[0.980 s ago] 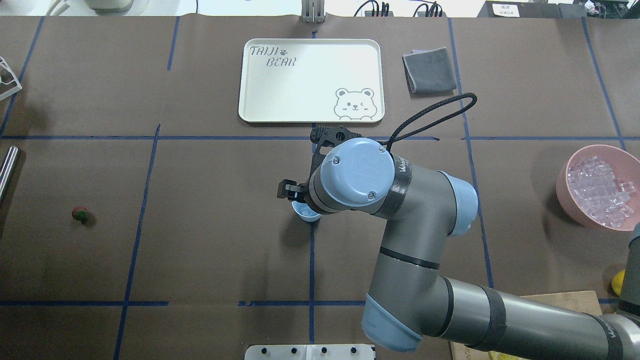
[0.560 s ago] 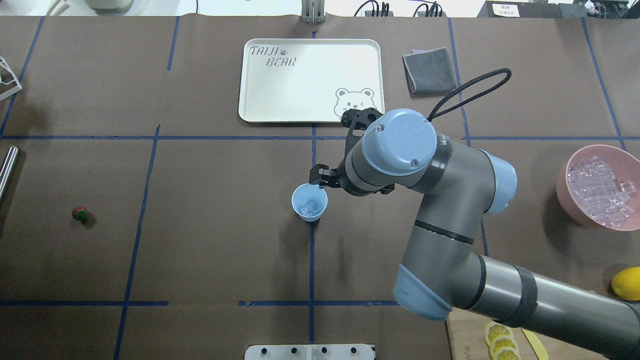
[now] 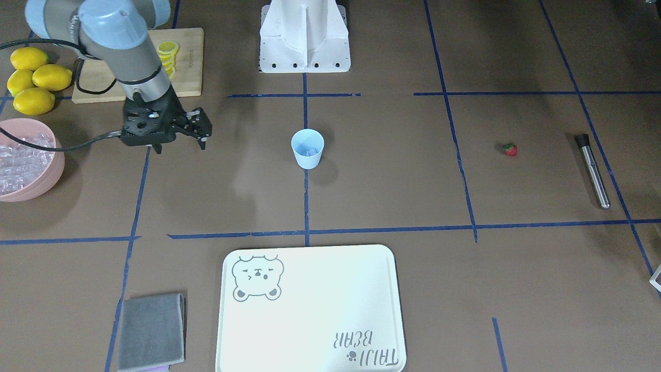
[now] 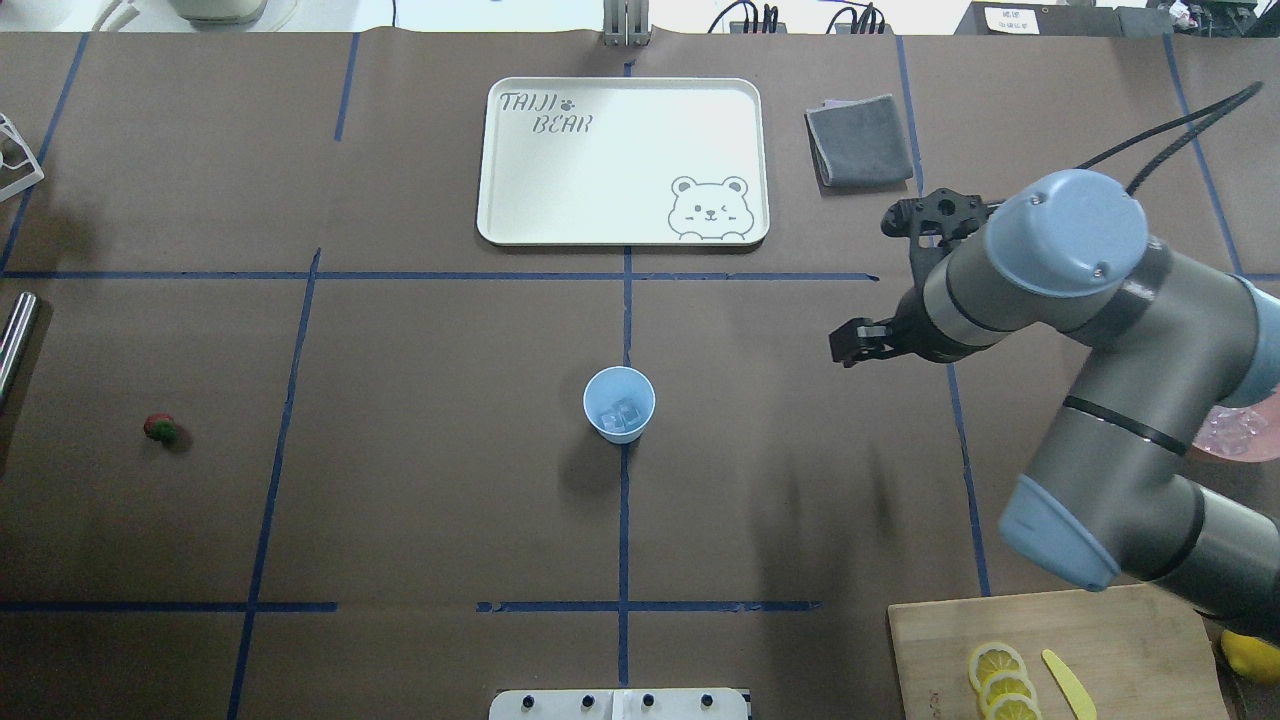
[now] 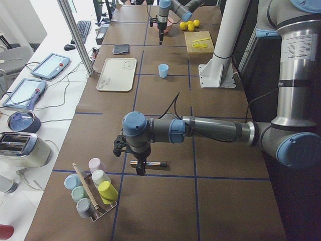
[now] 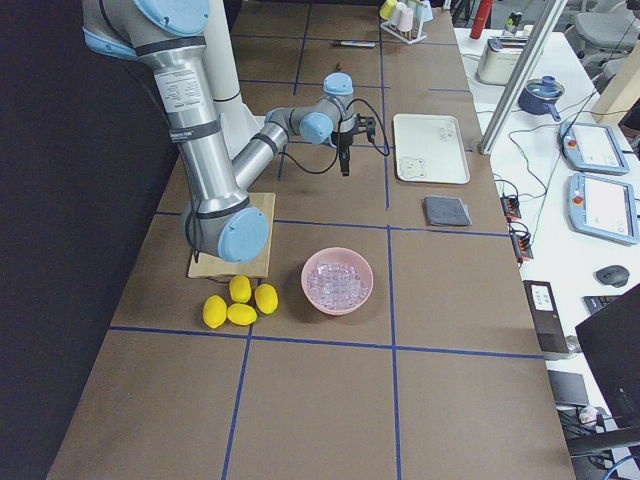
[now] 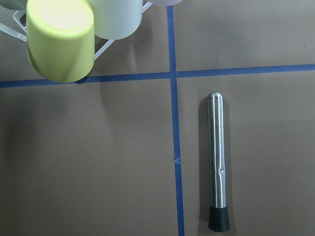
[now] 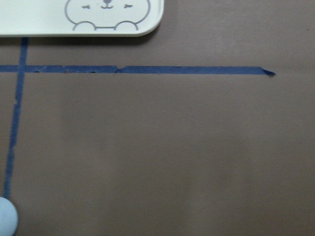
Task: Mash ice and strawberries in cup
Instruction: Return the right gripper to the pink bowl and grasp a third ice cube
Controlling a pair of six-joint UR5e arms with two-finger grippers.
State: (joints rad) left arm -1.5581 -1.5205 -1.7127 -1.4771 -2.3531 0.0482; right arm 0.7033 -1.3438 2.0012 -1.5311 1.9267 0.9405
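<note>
The pale blue cup [image 4: 619, 404] [image 3: 308, 148] stands upright at the table's middle, with a few clear ice cubes [image 4: 625, 413] in its bottom. More ice [image 3: 18, 155] fills a pink bowl [image 6: 337, 282]. The strawberry [image 4: 160, 429] [image 3: 510, 150] lies alone far off on the left arm's side. My right gripper [image 3: 179, 147] [image 4: 850, 348] hangs open and empty between the cup and the bowl. My left gripper [image 5: 140, 168] shows only in the exterior left view, above a steel muddler [image 7: 216, 172]; it is open.
A white bear tray [image 4: 620, 160] and a folded grey cloth [image 4: 860, 140] lie at the far side. A cutting board [image 4: 1100, 640] holds lemon slices, with whole lemons [image 3: 33, 77] beside it. A rack of coloured cups [image 5: 93, 191] stands near the muddler.
The right arm has swung away from above the cup toward the pink bowl, leaving the cup uncovered with ice inside. The cup and the strawberry have not moved.
</note>
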